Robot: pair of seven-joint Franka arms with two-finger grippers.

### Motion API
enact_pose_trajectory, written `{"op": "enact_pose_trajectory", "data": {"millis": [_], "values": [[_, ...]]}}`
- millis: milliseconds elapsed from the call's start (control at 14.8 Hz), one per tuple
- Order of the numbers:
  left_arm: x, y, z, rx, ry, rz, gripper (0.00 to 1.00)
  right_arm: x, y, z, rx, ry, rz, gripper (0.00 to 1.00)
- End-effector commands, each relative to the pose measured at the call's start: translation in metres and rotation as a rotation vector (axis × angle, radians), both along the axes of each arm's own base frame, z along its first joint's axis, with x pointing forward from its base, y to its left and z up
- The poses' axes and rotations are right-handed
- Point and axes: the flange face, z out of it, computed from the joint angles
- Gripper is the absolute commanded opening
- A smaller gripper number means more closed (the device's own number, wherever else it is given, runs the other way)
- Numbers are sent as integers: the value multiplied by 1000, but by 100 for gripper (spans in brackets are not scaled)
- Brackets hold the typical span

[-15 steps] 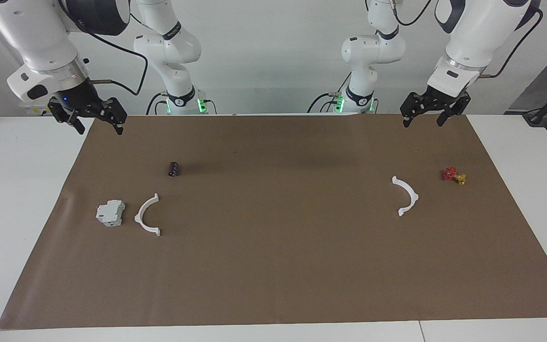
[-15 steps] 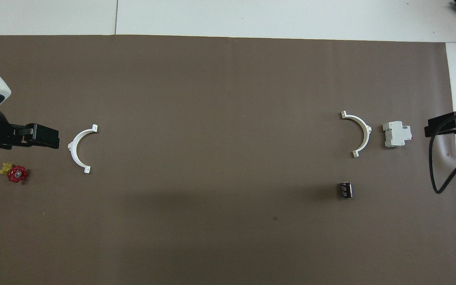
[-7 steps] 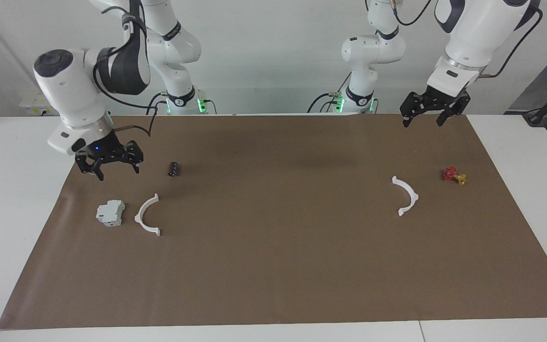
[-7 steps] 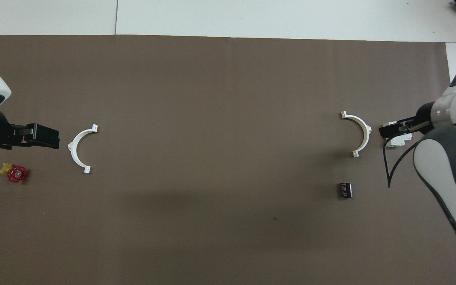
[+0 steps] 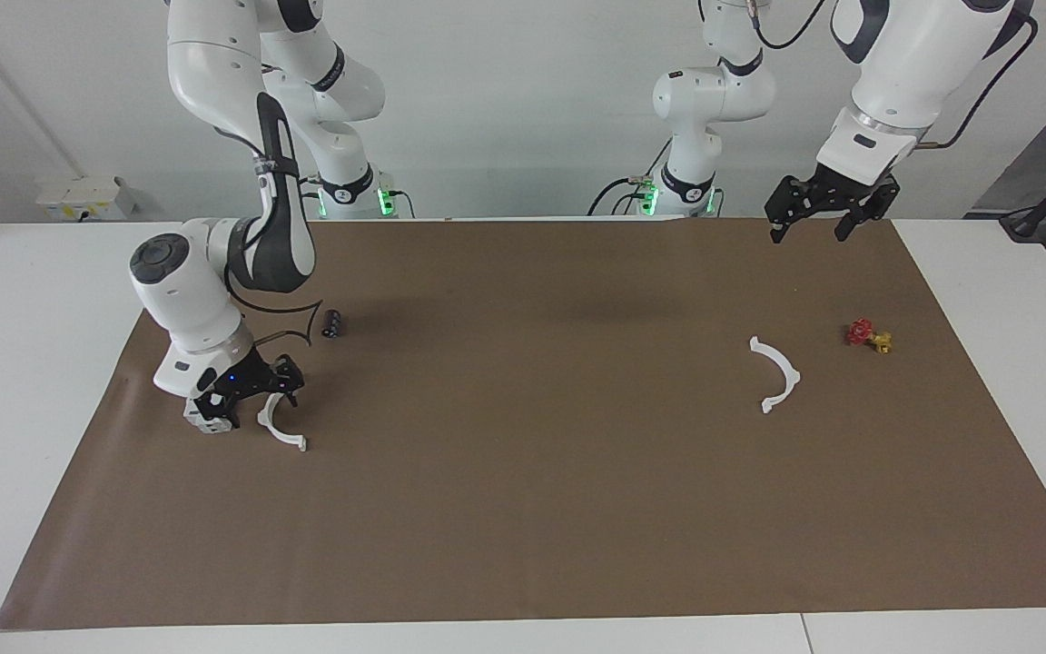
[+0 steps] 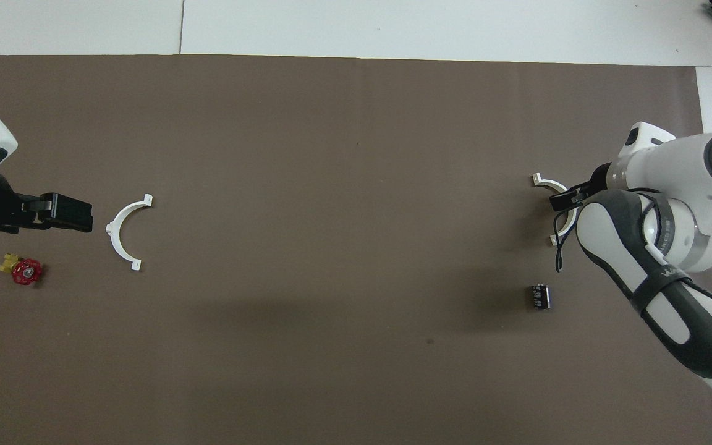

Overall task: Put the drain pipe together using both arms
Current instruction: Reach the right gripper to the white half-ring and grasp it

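Note:
The drain pipe lies as two separate white half-rings on the brown mat. One half-ring lies toward the right arm's end, beside a grey-white block. My right gripper is low over this half-ring, open, and hides part of it. The other half-ring lies toward the left arm's end. My left gripper waits open and empty, high over the mat.
A small black cylinder lies nearer to the robots than the right gripper's half-ring. A small red-and-yellow valve piece lies beside the other half-ring. The brown mat covers most of the white table.
My right arm has swung down from high over the mat's corner to the half-ring beside the grey-white block. The left arm and all the objects have stayed where they were.

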Motion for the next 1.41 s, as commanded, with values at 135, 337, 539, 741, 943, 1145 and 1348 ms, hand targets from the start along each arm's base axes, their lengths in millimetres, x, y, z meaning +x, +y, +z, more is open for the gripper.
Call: {"op": "enact_pose_trajectory", "data": {"millis": [135, 337, 539, 741, 943, 1145, 1348], "values": [[-3, 3, 5, 0, -4, -10, 100, -12, -10, -17, 7, 1, 65, 86], [-3, 3, 5, 0, -5, -11, 100, -19, -17, -22, 10, 23, 64, 64], [-2, 3, 5, -1, -11, -11, 100, -19, -17, -23, 10, 24, 65, 0], [-2, 3, 5, -1, -11, -11, 100, -15, -11, -18, 13, 31, 54, 0], [-2, 4, 5, -1, -14, -11, 100, 3, 11, 11, 28, 57, 3, 0], [-2, 4, 3, -1, -14, -10, 100, 11, 78, 28, 38, 88, -150, 0], [-2, 4, 3, -1, -14, -10, 100, 6, 159, 34, 53, 82, -270, 0]]}}
